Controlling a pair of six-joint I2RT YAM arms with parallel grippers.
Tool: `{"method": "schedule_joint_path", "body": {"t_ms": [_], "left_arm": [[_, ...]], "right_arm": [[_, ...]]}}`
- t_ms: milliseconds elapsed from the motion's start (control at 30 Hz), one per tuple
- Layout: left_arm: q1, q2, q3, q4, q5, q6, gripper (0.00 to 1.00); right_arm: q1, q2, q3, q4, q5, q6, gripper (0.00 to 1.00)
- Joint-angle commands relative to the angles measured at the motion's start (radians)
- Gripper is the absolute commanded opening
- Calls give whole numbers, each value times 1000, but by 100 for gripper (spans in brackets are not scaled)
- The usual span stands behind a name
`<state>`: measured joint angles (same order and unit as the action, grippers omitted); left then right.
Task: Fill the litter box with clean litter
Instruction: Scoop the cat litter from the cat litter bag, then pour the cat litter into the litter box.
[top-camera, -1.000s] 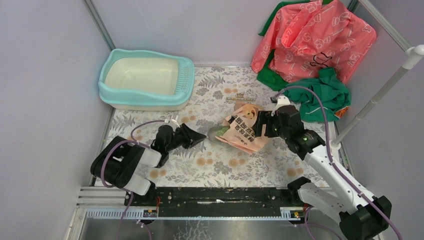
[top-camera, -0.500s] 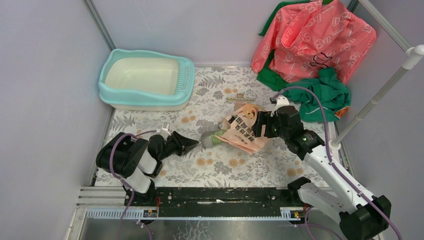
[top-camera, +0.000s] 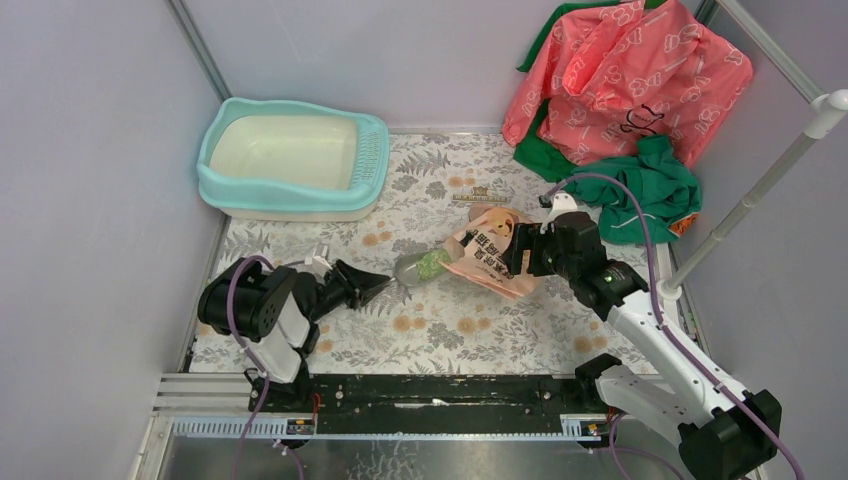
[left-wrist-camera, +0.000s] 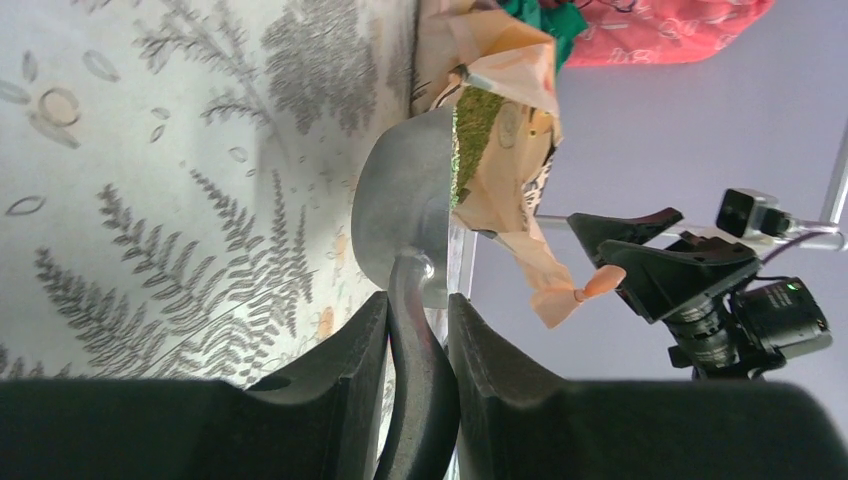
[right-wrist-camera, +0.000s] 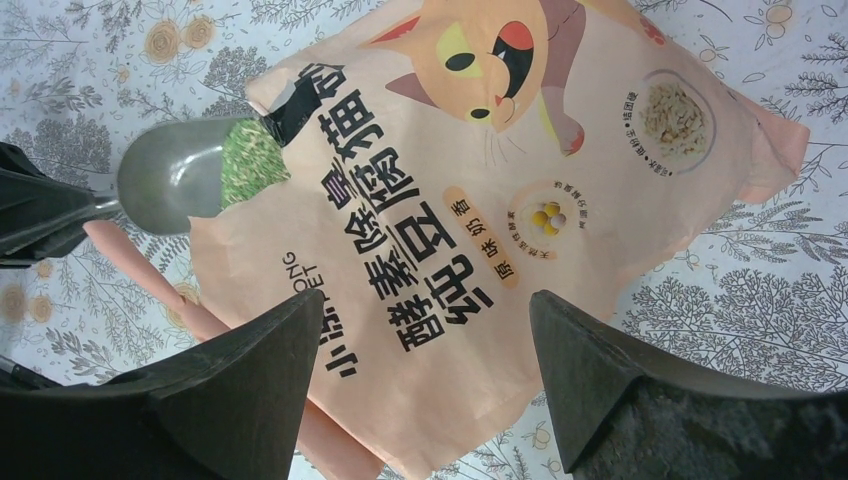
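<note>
Grey scoop (top-camera: 408, 268) now drawn back out of pink bag (top-camera: 490, 262) vs moment ago, clean litter (top-camera: 433, 263) heaped in bowl, so load looks ready. Handle clamped in left gripper (left-wrist-camera: 417, 300), litter just right of it. Over bag, right gripper (right-wrist-camera: 420, 310) spread wide, gripping nothing. Empty litter box (top-camera: 290, 195) far left, well apart.
</note>
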<state>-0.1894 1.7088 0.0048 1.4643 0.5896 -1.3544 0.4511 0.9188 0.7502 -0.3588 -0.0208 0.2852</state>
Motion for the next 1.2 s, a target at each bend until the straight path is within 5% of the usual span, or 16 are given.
{"method": "schedule_joint_path", "body": {"t_ms": [0, 300, 600, 1167], "left_arm": [[35, -79, -51, 110, 30, -26, 0], [88, -275, -15, -79, 69, -43, 0], [155, -623, 210, -705, 53, 82, 0], [372, -408, 592, -767, 9, 101, 0]], "right_arm": [[-5, 0, -1, 41, -18, -3, 83], [-5, -5, 2, 39, -22, -4, 83], [-5, -5, 0, 48, -34, -2, 82], [-5, -21, -29, 67, -88, 7, 82]]}}
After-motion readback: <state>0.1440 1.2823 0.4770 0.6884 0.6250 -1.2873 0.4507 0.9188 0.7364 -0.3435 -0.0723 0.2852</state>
